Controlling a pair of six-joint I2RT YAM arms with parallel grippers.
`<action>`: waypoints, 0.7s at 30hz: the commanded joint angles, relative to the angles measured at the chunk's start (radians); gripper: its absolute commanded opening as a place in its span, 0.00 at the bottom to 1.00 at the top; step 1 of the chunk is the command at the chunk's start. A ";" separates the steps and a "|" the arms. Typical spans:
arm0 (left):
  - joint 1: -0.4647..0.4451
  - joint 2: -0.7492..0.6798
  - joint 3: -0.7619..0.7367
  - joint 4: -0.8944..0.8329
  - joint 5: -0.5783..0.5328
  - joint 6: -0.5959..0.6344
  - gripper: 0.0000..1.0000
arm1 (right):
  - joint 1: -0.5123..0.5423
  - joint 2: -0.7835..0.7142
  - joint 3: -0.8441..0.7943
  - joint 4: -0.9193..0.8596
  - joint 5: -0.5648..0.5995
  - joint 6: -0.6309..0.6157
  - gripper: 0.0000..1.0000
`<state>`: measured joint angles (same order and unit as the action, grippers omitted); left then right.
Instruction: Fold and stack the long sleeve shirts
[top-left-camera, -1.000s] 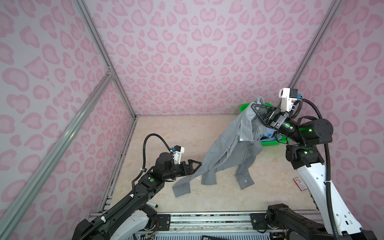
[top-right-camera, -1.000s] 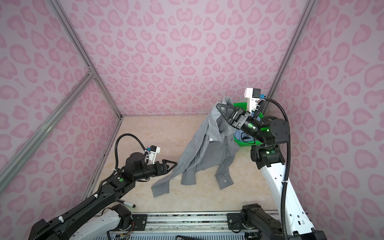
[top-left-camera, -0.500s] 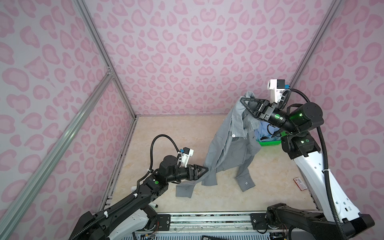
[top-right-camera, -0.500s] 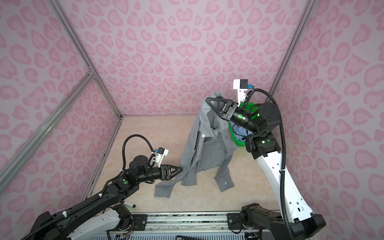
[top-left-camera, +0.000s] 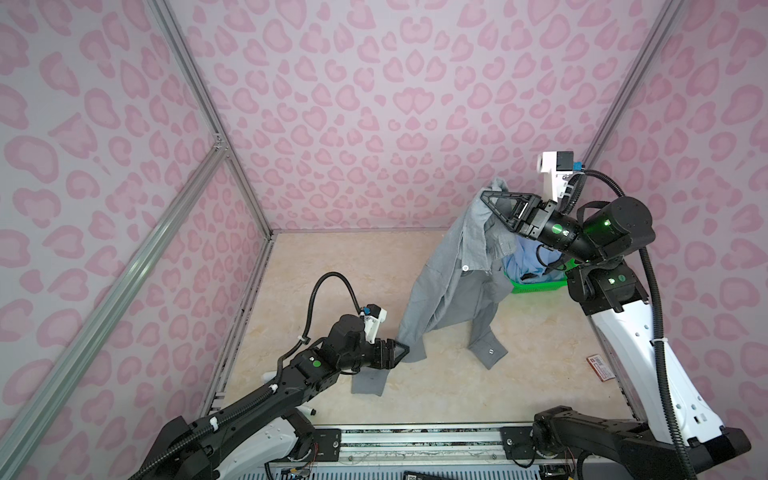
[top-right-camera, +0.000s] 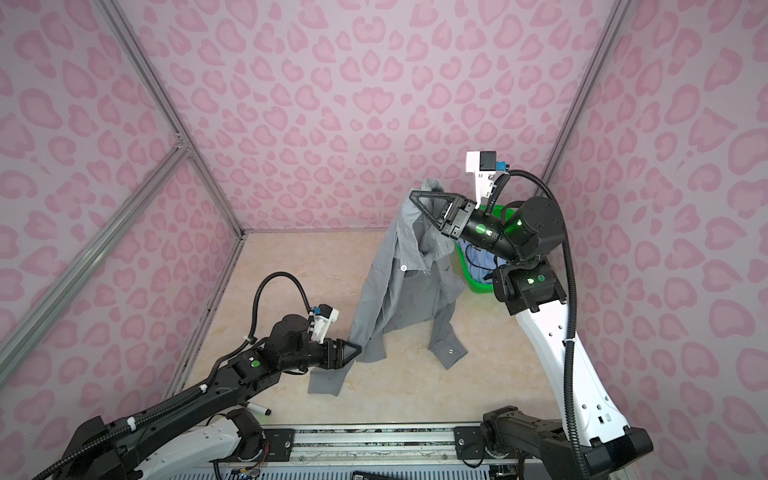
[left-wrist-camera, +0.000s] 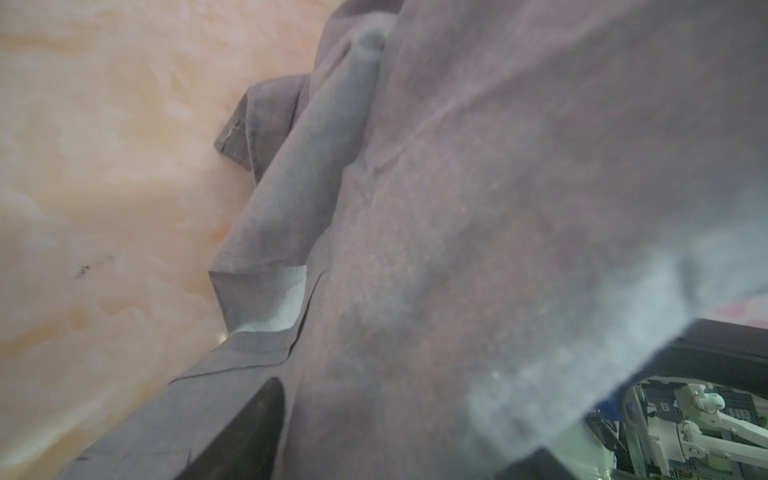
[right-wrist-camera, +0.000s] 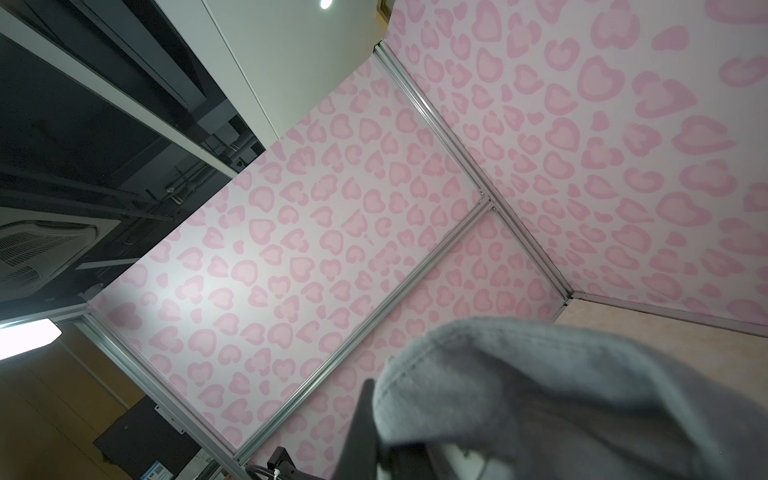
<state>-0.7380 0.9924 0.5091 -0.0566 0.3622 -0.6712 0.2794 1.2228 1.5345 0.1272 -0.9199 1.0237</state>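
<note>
While right gripper (top-left-camera: 487, 198) clamps grey shirt (top-left-camera: 449, 291) aloft, left gripper (top-left-camera: 404, 351) sits at its hem, not yet gripping.

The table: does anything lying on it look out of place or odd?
Yes. A small reddish card lies at the right edge of the table, and what looks like a marker pen lies near its front left corner. Neither belongs to shirt folding. The grey shirt itself looks undamaged.

Partly hidden behind the right arm and the thin mid-grey button-front shirt (top-left-camera: 449, 291): green plastic basket (top-left-camera: 540, 286). Left pincer (top-left-camera: 403, 352) still open, not yet gripping.
</note>
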 joint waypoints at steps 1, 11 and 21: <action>-0.006 0.020 0.006 0.021 0.015 0.013 0.30 | 0.003 0.006 0.013 0.001 0.003 -0.036 0.00; 0.142 -0.263 0.265 -0.421 -0.231 0.008 0.04 | 0.085 0.350 0.191 0.119 0.059 0.025 0.00; 0.314 -0.194 0.977 -0.866 -0.472 0.196 0.04 | 0.298 1.231 1.459 0.161 0.204 0.445 0.00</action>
<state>-0.4290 0.7547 1.3464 -0.7677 -0.0063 -0.5629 0.5884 2.3802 2.8162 0.1314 -0.8082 1.2049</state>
